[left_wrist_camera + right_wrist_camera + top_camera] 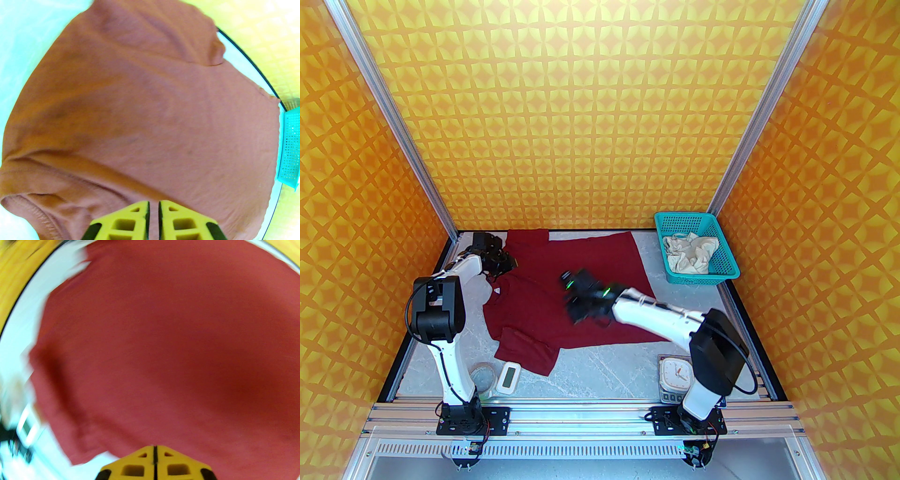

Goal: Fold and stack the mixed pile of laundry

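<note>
on the grey table (604, 370), the dark red shirt (600, 255) lies beneath the closed right pincer (154, 447) and barely parted left pincer (154, 202).

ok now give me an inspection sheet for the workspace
surface: grey marbled table
job's things: dark red shirt spread on the table, creased; cream shorts bunched in the teal basket
clutter: clock, small white display unit, round disc along the near edge
grippers: left gripper barely parted, empty, over shirt; right gripper shut, over shirt
cables: black cable loop on each arm
surroundings: orange patterned walls, aluminium frame
</note>
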Available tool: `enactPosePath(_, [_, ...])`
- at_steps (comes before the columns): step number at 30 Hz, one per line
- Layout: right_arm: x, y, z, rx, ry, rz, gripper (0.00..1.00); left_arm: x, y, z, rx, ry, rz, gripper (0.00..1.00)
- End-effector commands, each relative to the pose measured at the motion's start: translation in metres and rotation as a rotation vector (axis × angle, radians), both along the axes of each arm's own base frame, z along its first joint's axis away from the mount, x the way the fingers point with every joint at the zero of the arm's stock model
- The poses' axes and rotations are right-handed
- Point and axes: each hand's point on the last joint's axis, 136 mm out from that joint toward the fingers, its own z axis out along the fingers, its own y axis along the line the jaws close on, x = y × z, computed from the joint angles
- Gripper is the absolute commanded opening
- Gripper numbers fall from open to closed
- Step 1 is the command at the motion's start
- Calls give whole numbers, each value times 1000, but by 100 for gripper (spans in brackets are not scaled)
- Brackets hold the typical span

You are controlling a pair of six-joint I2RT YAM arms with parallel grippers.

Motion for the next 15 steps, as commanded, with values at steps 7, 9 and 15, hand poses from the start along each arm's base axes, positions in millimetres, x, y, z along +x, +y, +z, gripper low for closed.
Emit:
enactPosePath(7, [113, -111, -57, -157, 67, -332, 3, 41, -22, -43, -116, 35, 62, 12])
enactPosePath(9, [124, -122, -67, -166, 86, -363, 3, 52, -28, -49, -132, 45, 60, 12])
enactPosePath(15, [130, -140, -83, -155, 139, -424, 4, 77, -43, -71, -196, 66, 65, 12])
